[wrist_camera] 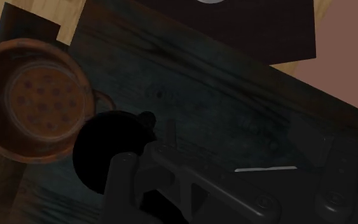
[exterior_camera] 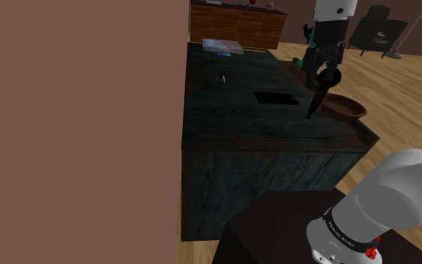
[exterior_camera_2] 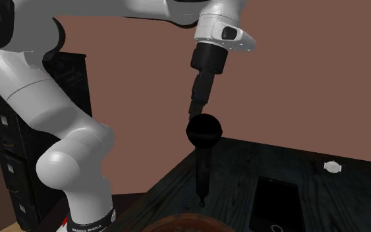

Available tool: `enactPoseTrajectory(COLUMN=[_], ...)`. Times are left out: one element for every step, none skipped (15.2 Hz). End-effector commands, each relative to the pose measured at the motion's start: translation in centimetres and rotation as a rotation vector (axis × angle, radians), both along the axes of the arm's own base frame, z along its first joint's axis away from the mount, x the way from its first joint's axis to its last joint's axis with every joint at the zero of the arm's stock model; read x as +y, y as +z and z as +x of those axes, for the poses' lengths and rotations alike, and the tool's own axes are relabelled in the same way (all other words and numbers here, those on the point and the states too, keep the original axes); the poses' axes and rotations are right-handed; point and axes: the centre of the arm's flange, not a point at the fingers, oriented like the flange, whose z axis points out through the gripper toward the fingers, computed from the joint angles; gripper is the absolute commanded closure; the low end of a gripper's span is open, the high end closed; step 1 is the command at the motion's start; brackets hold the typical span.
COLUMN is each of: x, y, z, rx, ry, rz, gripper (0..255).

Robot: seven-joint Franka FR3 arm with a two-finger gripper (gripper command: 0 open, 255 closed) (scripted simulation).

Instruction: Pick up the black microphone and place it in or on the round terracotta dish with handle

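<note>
**Shoulder view: mic hanging from the gripper, right next to the dish**

Nearest the camera is the dark boxy stand (exterior_camera: 276, 225), with the smooth white arm (exterior_camera: 396, 195) swelling up off it. The arm goes out over the table and comes back down from the top edge, hand pointing pretty much straight down.

The black gripper (exterior_camera: 326, 69) is pinching the one microphone (exterior_camera: 319, 99) by its round ball head. The slim handle hangs below with a slight lean. Its tip is right down at the table (exterior_camera: 231, 127), a blocky thing of dark, streaky planks. Can't tell if the tip touches.

Just beside the mic, towards the shoulder view's right, is the one dish (exterior_camera: 351, 112). It's round, shallow and reddish-brown. The wrist view shows a small loop handle and a dotted floor.

Further along the tabletop there's one flat black phone (exterior_camera: 276, 97), then one tiny pale round thing (exterior_camera: 219, 79), then a flat bluish book (exterior_camera: 222, 45) at the far edge.

Past the table: a wooden cabinet (exterior_camera: 239, 26) and a dark armchair (exterior_camera: 378, 30).
</note>
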Motion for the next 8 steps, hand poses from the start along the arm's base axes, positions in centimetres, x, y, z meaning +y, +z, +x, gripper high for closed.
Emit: enactPoseTrajectory(x=[-2.2, -3.3, -4.5, -5.6, -6.7, -7.8, -8.4, -8.4], y=[0.8, 1.2, 1.5, 1.9, 2.2, 2.6, 2.8, 2.3], z=[0.9, 1.4, 2.0, 2.6, 3.2, 3.8, 4.1, 3.9], rx=[0.026, 0.038, 0.050, 0.063, 0.075, 0.087, 0.095, 0.095], ry=[0.006, 0.009, 0.012, 0.015, 0.018, 0.020, 0.022, 0.022], rz=[-0.010, -0.015, -0.019, -0.024, -0.029, -0.033, -0.036, -0.036], gripper=[0, 0, 0, 0, 0, 0, 0, 0])
